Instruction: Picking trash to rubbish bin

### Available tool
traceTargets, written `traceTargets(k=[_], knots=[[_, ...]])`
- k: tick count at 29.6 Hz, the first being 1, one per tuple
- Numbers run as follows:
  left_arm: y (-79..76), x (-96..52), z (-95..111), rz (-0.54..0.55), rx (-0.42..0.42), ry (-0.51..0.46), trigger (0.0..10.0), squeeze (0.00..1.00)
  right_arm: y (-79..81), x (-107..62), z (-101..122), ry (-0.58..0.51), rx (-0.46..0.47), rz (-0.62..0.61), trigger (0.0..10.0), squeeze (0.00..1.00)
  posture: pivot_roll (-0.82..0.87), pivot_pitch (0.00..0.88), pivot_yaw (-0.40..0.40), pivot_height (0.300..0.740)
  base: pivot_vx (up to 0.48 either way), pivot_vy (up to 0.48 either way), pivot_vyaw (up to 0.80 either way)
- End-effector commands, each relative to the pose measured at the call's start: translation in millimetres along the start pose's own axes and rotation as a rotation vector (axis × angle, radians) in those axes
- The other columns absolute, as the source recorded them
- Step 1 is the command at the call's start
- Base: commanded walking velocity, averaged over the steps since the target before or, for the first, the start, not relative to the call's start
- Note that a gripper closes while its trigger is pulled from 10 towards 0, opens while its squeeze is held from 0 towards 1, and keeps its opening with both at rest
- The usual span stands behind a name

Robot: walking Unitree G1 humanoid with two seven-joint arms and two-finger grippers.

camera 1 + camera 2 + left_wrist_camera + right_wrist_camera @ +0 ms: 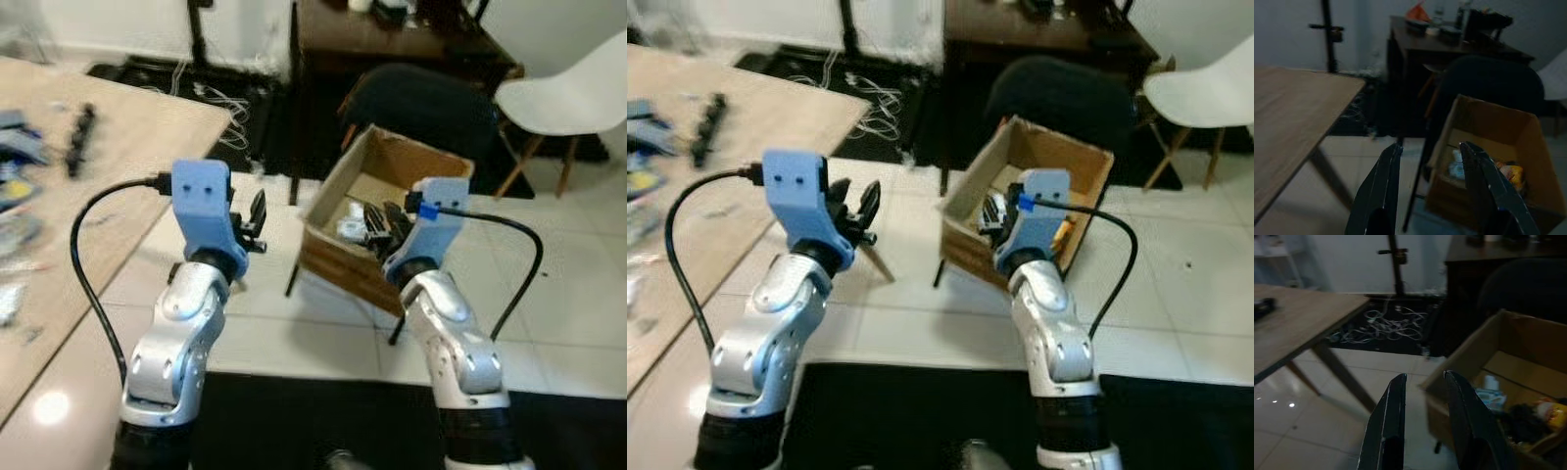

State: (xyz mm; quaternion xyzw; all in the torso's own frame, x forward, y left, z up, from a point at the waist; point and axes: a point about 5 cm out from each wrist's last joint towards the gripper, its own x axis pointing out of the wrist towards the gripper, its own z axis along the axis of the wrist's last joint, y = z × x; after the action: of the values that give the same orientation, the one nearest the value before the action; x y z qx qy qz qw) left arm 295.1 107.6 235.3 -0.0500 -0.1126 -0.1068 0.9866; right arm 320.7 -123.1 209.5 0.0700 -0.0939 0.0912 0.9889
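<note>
Stood on the white tiled floor (578,304), between the wooden table (118,147) and a white chair (578,88): an open cardboard box (397,162) serving as rubbish bin, tilted a little, brown walls with flaps up. Held some trash (1457,164) at the bottom, white and bluish wrappers together with something yellow-orange (1511,172) and a dark lump (1520,423); not possible to tell what each piece was, too small and too dim. Seemed to rest on thin dark legs (292,279), but not sure whether these belonged to the box or to a stand below it.

Raised just before the box, the right gripper (1422,382), fingers slightly apart, nothing between them; in the head views covered part of the box's inside. Raised beside the table edge, the left gripper (1430,156), fingers spread wide and holding nothing.

Behind the box, a dark round chair (421,98) and a dark wooden desk (392,44), top cut off by the frame. Near the wall, a heap of white cables (1381,323) on a black mat and a black stand pole (1396,259). On the table, at the far left, blurred small things (20,186), blue and black, cut by the edge and hard to name.
</note>
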Motion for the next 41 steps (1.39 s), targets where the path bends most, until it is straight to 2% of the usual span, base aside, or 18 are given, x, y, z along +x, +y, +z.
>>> traceTargets(k=[1,9,18,27,41], knots=[[-3.5,-0.7,-2,-0.017,-0.008,0.015,10.0,0.00,-3.5,-3.3,-4,0.023,0.001,-0.014,10.0,0.00,0.09,0.135,-0.020,0.740,-0.420,0.000,0.00],[-3.5,-1.1,-3,-0.025,0.003,0.024,10.0,0.00,-3.5,-4.7,-6,0.032,0.006,-0.021,10.0,0.00,0.09,0.138,-0.018,0.740,-0.409,0.000,0.00],[-11.1,-1.8,-4,-0.098,0.020,0.049,10.0,0.00,-4.0,-7.1,-9,0.044,0.013,-0.028,10.0,0.00,0.10,0.146,-0.006,0.740,0.000,0.000,0.00],[-19.6,-3.2,-2,-0.165,0.020,0.044,10.0,0.00,-5.8,-9.0,-10,0.048,0.018,-0.043,10.0,0.00,0.10,0.147,0.004,0.740,0.454,0.000,0.00],[-18.2,-3.8,-2,-0.168,0.044,0.047,10.0,0.00,-5.2,-11.2,-12,0.055,0.025,-0.050,10.0,0.00,0.10,0.148,0.006,0.740,0.000,0.000,0.00]])
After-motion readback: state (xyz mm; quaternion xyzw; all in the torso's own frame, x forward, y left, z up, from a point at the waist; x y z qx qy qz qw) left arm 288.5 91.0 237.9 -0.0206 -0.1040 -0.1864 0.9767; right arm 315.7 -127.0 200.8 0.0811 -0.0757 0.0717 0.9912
